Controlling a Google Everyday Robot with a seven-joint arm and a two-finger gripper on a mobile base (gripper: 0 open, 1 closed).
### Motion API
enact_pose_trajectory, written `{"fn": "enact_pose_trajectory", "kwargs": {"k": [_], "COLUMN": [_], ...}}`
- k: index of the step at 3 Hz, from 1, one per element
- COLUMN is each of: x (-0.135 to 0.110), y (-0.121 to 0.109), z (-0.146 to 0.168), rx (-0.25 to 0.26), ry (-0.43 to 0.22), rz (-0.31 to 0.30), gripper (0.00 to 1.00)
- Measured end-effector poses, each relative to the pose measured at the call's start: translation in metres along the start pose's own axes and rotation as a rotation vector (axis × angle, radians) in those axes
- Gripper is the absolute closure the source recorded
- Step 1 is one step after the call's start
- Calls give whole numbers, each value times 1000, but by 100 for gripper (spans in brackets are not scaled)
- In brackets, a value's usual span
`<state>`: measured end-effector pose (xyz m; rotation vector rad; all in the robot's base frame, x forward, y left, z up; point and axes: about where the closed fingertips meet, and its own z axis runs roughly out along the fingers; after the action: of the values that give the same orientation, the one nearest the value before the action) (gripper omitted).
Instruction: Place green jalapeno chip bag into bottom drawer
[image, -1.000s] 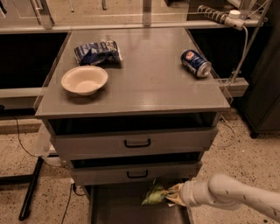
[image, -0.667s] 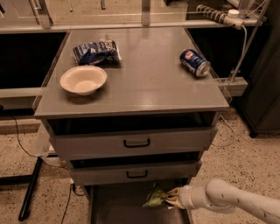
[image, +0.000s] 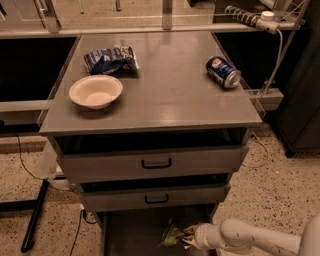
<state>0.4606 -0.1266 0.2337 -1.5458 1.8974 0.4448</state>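
Observation:
The green jalapeno chip bag (image: 171, 235) is a crumpled light-green bag low over the open bottom drawer (image: 130, 232), near its right side. My gripper (image: 189, 236) comes in from the lower right on a white arm (image: 250, 239). It is shut on the bag's right end and holds it just above the drawer's grey floor. I cannot tell whether the bag touches the floor.
On the cabinet top (image: 165, 100) are a white bowl (image: 95, 91), a blue-and-white snack bag (image: 110, 58) and a blue can (image: 223, 72) lying on its side. Two shallower drawers with black handles (image: 156, 163) sit above the open bottom drawer. A black pole (image: 34, 215) stands at the left.
The gripper and the bag have sunk a little lower toward the drawer floor. The cabinet-top objects have not moved.

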Motion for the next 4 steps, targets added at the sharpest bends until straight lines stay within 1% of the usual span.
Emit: {"fn": "enact_pose_trajectory", "kwargs": {"k": [1,2,3,4], "x": [23,44,58,58], "y": [5,-2,-9,-9], "z": [36,57,68,68], "rx": [10,41,76,78], "ry": [34,64,84,85], "rz": [-16,-4,21,21], "gripper": [100,100,100,82]}}
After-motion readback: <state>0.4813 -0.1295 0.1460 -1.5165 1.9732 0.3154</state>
